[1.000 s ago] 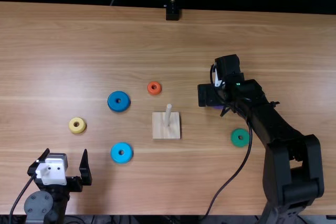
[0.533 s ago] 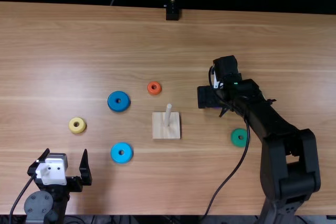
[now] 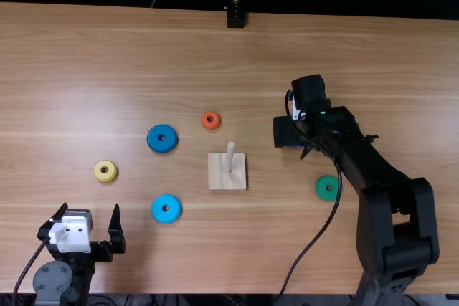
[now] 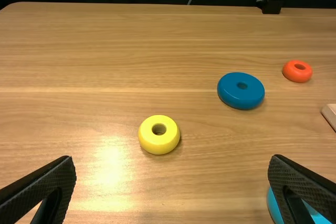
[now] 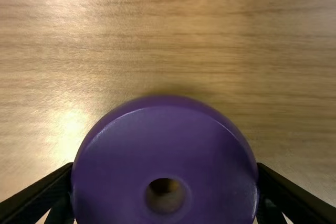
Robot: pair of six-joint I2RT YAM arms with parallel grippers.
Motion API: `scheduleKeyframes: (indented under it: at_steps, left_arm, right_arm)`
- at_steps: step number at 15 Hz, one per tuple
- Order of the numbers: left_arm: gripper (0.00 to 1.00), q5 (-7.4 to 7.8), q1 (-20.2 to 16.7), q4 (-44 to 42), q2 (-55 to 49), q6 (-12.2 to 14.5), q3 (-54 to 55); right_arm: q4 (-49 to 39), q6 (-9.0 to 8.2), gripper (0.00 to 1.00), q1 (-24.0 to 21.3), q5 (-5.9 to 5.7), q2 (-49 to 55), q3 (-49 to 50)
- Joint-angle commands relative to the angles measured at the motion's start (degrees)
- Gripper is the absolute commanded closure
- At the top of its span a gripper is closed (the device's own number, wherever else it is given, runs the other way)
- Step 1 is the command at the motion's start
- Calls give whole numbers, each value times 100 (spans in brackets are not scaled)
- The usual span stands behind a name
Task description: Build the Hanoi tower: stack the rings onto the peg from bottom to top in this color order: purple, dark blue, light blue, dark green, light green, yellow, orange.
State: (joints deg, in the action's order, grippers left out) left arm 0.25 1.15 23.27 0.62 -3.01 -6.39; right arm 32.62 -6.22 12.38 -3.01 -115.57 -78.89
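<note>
In the top view, my right gripper [image 3: 290, 132] is low over the table, right of the wooden peg base [image 3: 217, 180], with a sliver of the purple ring [image 3: 294, 147] under it. The right wrist view has that gripper [image 5: 165, 165] shut on the purple ring [image 5: 121, 166], one finger against each side. The peg [image 3: 229, 154] is bare. My left gripper [image 3: 90, 207] stands open at the near left; in the left wrist view this gripper [image 4: 172, 158] has nothing between its fingers, and the yellow ring [image 4: 147, 140] lies beyond them.
Left of the base lie the dark blue ring [image 3: 153, 138], light blue ring [image 3: 156, 210] and yellow ring [image 3: 97, 173]. The orange ring [image 3: 211, 126] sits behind it. A green ring [image 3: 320, 190] is beside the right arm, whose cable crosses the near table.
The right arm has hardly moved, but its gripper has closed. The left arm and the loose rings are where they were.
</note>
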Motion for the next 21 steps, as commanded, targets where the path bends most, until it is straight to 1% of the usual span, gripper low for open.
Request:
scheduleKeyframes:
  at_steps: [1,3,4,5,8,12,17,21]
  left_arm:
    - [0,17,52,437,-62,26,639]
    - [0,17,52,437,-62,26,639]
    - [0,17,43,437,-62,26,639]
    - [0,17,52,437,-62,26,639]
    - [0,17,52,437,-62,26,639]
    - [0,17,52,437,-62,26,639]
    - [0,17,43,437,-62,26,639]
    - [0,17,52,437,-62,26,639]
  right_arm:
    - [309,-43,100,159,-100,799,-329]
    - [1300,-32,100,405,-111,1142,-742]
    - [1933,0,100,476,-58,1221,-970]
    - [2439,0,100,581,-37,1291,-1287]
    - [3251,-43,100,968,-16,1467,-2130]
    - [3705,-74,100,1566,-16,1467,-2886]
    - [3716,-95,100,2295,-16,1467,-3106]
    - [3716,-95,100,2559,-5,1458,-3079]
